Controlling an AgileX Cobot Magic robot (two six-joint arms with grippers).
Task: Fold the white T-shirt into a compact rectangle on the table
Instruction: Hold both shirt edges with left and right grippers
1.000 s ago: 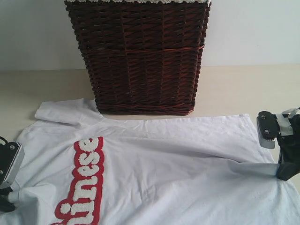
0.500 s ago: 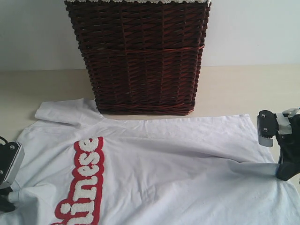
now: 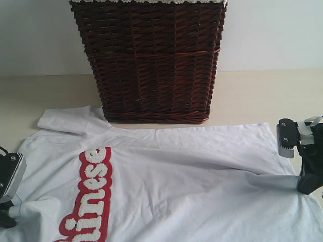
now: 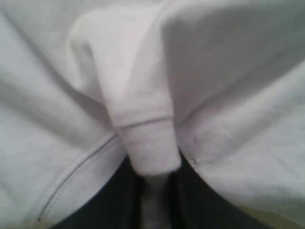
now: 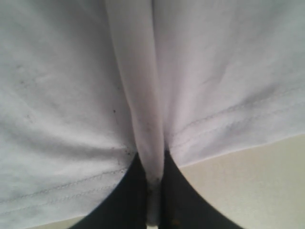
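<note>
The white T-shirt lies spread on the cream table, its fuzzy red-outlined lettering running down the left part. My left gripper sits at the shirt's left edge, shut on a pinched ridge of the T-shirt; its dark jaws squeeze the fold close together. My right gripper is at the right edge, shut on a thin pleat of the T-shirt near the stitched hem. The cloth pulls taut toward it in a raised crease. No orange tag shows.
A tall dark wicker basket with white lace trim stands behind the shirt, touching its far edge. One sleeve sticks out at the far left. Bare table shows beside the right gripper. A pale wall rises behind.
Almost nothing has changed; the left gripper has stayed where it was, and both grippers keep their pinch on the cloth.
</note>
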